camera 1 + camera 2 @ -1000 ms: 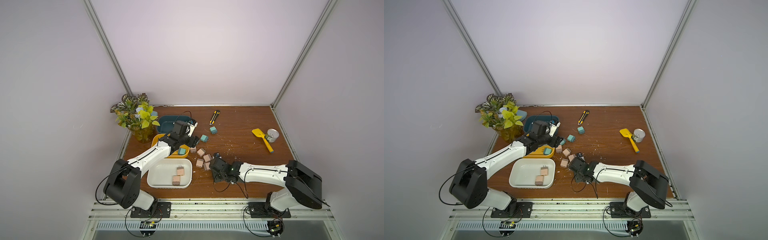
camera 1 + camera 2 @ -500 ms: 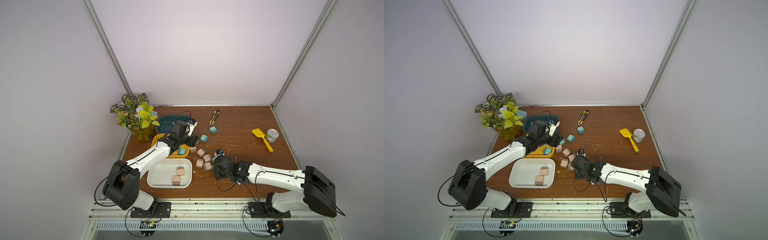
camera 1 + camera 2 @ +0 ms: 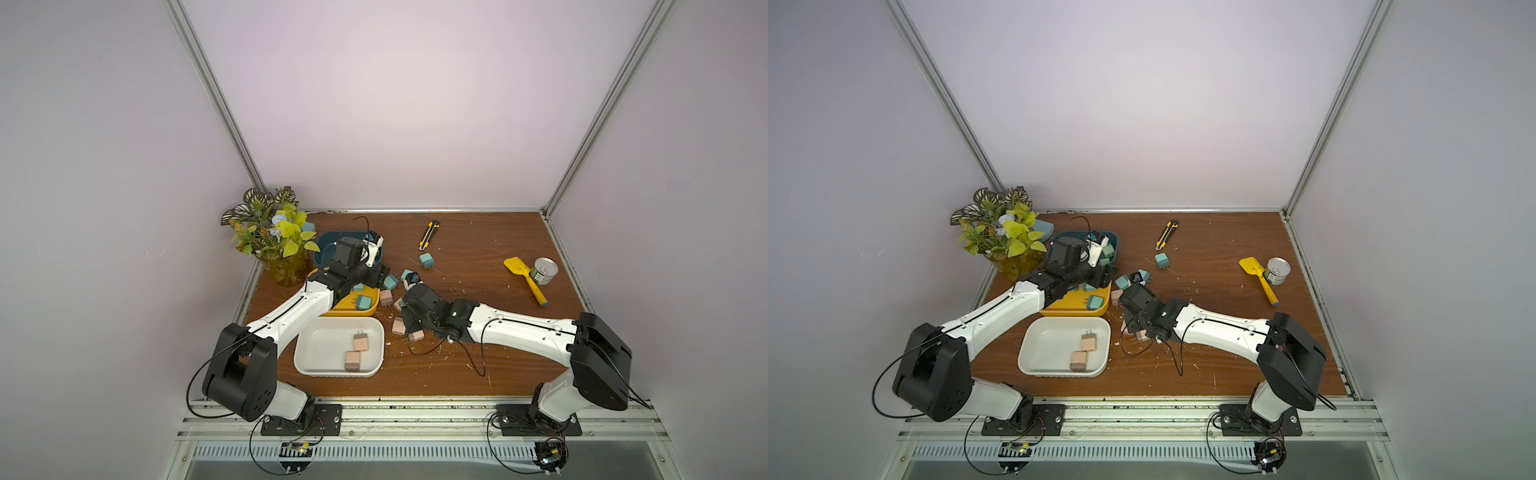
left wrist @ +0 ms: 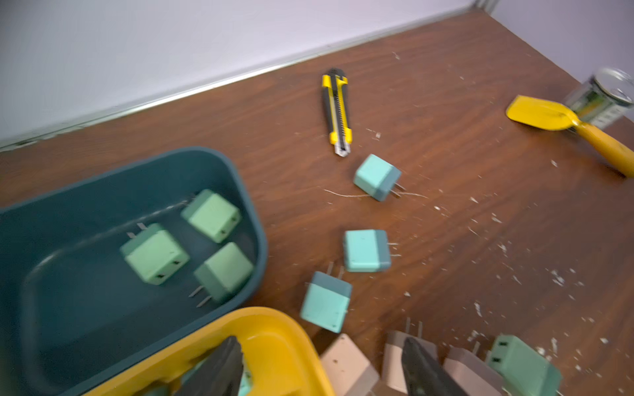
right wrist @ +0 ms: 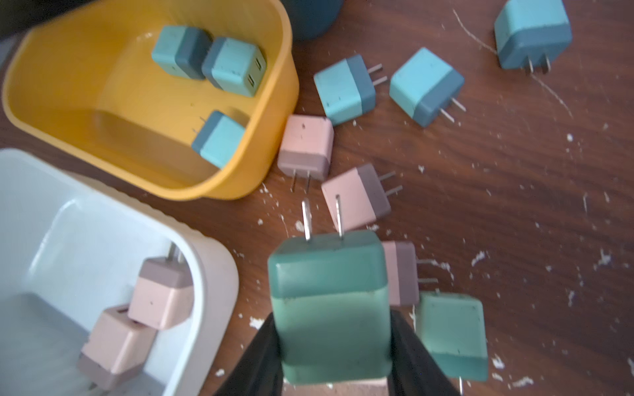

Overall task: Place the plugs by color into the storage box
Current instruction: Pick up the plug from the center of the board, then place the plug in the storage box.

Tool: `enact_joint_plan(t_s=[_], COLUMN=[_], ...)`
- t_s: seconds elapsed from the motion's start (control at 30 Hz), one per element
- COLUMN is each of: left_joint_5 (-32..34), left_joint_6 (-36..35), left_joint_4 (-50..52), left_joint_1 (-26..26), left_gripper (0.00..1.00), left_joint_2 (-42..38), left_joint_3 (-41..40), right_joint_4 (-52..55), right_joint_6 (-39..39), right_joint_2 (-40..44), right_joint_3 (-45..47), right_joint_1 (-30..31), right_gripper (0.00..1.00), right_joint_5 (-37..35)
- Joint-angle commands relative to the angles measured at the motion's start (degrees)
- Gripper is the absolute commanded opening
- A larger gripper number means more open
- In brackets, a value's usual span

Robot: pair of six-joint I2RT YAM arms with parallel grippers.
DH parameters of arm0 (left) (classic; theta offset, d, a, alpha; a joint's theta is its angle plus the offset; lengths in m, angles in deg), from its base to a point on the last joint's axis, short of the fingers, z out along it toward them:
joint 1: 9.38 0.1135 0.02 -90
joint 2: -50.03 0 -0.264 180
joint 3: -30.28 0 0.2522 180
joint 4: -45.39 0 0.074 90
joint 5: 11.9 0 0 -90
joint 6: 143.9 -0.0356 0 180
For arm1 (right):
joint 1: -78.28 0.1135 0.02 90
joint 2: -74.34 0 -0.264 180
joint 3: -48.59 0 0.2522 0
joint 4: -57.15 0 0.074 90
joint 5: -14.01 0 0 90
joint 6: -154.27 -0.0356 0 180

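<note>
**Desk** (image 3: 478, 365): brown wood, scattered with pale flecks.

**Left arm** (image 3: 291, 316): reaches from its front base out over the yellow tray (image 3: 347, 309). The left claw (image 4: 320, 372) stands open. One finger is over the inside of that tray and the other is over pink plugs outside it. Nothing is clamped.

**Right arm** (image 3: 523, 332): lies low across the desk, pointing toward the trays. The right claw (image 5: 336, 356) is clamped on a green plug (image 5: 329, 301), held above loose plugs near the corner of the white tray (image 5: 223, 284).

**Change:** within the last second the right claw has travelled away from the front edge, toward the yellow tray. The left arm has shifted slightly to the left.

**Trays:**
- The white tray holds two pink plugs (image 3: 360, 341).
- The yellow tray holds three blue plugs (image 5: 233, 67).
- The dark tray (image 4: 85, 308) holds three green ones (image 4: 154, 253).

**Held plug:** a cube with a pale green body and a darker green band at the prong end. Its two metal prongs point away from the claw.

**Loose on the desk, right wrist view:** three blue (image 5: 344, 89), three pink (image 5: 305, 147), and one more green (image 5: 453, 336) just beside the held plug.
</note>
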Motion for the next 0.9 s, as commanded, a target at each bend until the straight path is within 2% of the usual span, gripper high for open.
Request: enact_joint_plan(t_s=[0.0,0.2,0.4,0.7,0.87], left_joint_5=[-0.2,2.4,2.6,5.0,6.2], left_joint_6=[3.4,3.0,5.1,4.8,4.6], left_joint_4=[-3.4,-3.2,-2.3,-2.1,-3.2], left_joint_1=[4.6,7.3,8.2,9.0,9.2], left_gripper=[0.73,0.71,0.73,0.76,0.76], left_joint_2=[-2.6,-2.3,-0.7,-1.1,2.6], left_joint_3=[-1.0,-0.1,1.1,1.8,4.4], right_joint_4=[-3.2,-4.4,-2.8,-3.7,-1.3], right_joint_6=[5.6,9.1,11.5,8.9,8.7], right_joint_2=[-3.3,-12.7,-21.5,-31.2,-39.2], right_joint_3=[-6.0,-16.0,-28.1,-41.9,-53.6], right_joint_1=[-2.5,-6.3,-8.1,-11.0,-11.5], right_gripper=[0.39,0.39,0.39,0.40,0.40], right_joint_5=[2.7,7.9,9.2,16.1,18.0])
